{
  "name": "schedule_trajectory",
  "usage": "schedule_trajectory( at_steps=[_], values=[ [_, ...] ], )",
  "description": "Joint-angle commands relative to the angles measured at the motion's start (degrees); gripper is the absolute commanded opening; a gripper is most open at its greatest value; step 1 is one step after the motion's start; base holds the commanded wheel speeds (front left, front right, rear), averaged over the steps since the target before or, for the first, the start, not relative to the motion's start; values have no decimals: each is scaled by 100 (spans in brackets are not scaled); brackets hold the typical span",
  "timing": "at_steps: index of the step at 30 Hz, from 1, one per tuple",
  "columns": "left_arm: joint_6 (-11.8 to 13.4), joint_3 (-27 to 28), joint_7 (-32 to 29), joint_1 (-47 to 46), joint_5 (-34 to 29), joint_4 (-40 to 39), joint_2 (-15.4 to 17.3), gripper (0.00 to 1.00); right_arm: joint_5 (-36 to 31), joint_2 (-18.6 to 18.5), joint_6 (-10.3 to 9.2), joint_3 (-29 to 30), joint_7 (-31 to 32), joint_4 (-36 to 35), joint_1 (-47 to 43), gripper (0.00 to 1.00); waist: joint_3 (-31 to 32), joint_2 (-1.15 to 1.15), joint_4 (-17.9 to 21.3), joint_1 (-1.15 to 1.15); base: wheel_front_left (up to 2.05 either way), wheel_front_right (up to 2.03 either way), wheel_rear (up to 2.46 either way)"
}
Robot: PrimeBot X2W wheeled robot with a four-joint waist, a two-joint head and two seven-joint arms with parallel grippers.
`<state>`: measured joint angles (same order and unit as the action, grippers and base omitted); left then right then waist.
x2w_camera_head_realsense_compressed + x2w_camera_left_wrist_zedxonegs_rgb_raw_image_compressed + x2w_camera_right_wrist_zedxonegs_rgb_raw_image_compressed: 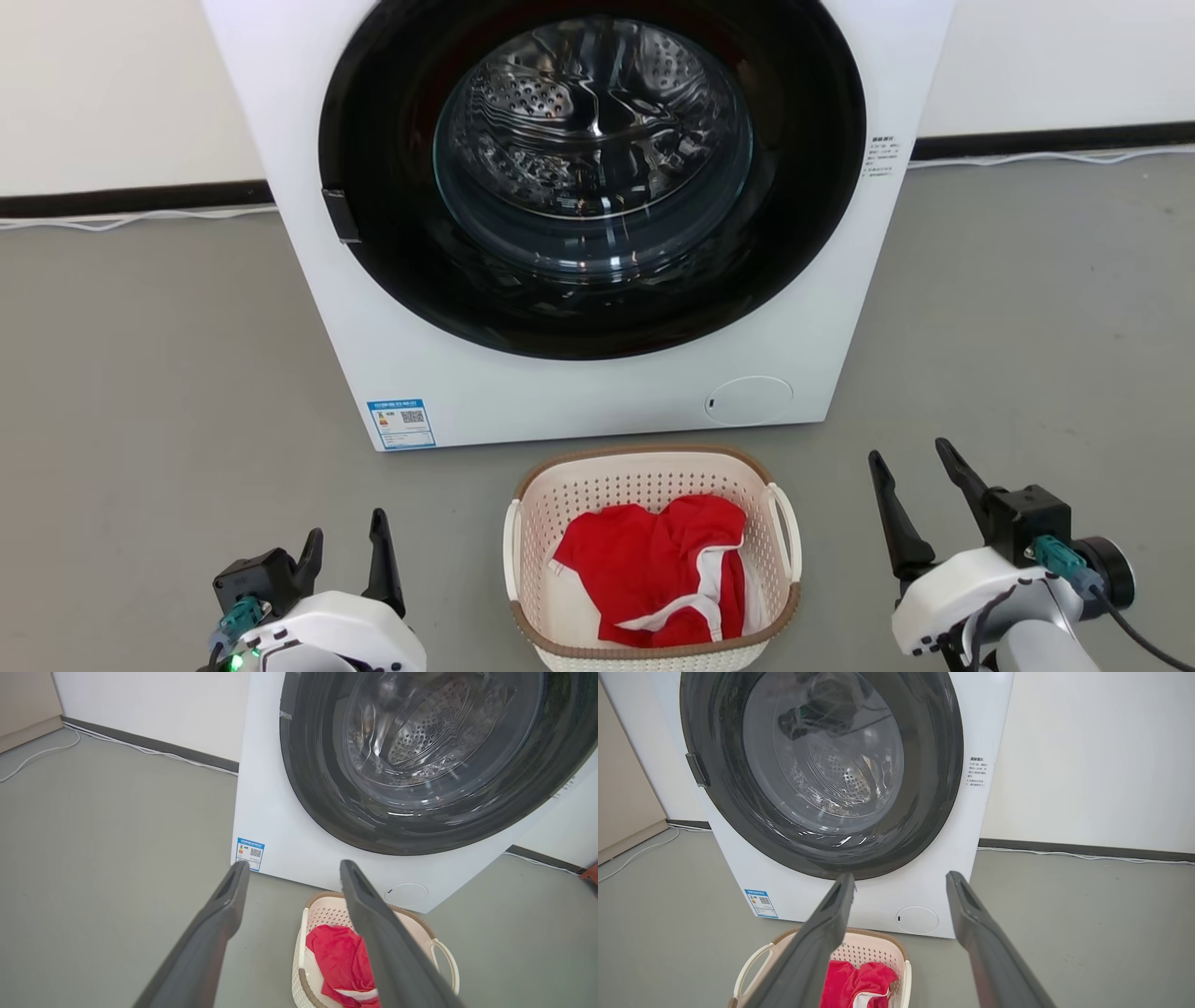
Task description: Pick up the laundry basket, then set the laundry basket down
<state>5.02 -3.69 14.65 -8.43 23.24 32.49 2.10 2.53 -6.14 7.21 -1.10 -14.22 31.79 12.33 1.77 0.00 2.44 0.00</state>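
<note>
The laundry basket (644,485), cream-white and perforated with a brown rim and white loop handles, stands on the grey floor in front of the washing machine, holding a red and white garment (653,569). My left gripper (347,539) hovers open to its left, apart from it. To the basket's right my right gripper (913,457) is open too, with nothing between its fingers. The left wrist view shows the basket (322,917) low and right of centre, partly behind one finger (373,933). In the right wrist view the basket (873,947) sits at the bottom left.
A big white washing machine (523,383) with a dark round door (597,177) stands just behind the basket. A white cable (121,220) runs along the dark skirting at the wall. Grey floor spreads to both sides.
</note>
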Motion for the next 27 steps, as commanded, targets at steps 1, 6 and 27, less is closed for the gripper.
schedule_trajectory(
  at_steps=[1, 6, 27],
  values=[
    [-17, 189, 35, -90, 12, -174, 77, 100, -59, 12, 28, -93, -78, -175, 21, 100, 51, 0, -16, 0, 0, 0, 0],
    [-16, 221, 35, -43, -17, -167, 77, 100, -75, 25, 28, -71, -78, -164, 4, 100, 123, 0, -16, 0, 0, 0, 0],
    [-71, 129, -131, 357, 358, 169, -44, 0, 380, 169, 0, 124, 155, 233, -385, 0, 170, 0, -48, 13, 0, 0, 0]
  ],
)
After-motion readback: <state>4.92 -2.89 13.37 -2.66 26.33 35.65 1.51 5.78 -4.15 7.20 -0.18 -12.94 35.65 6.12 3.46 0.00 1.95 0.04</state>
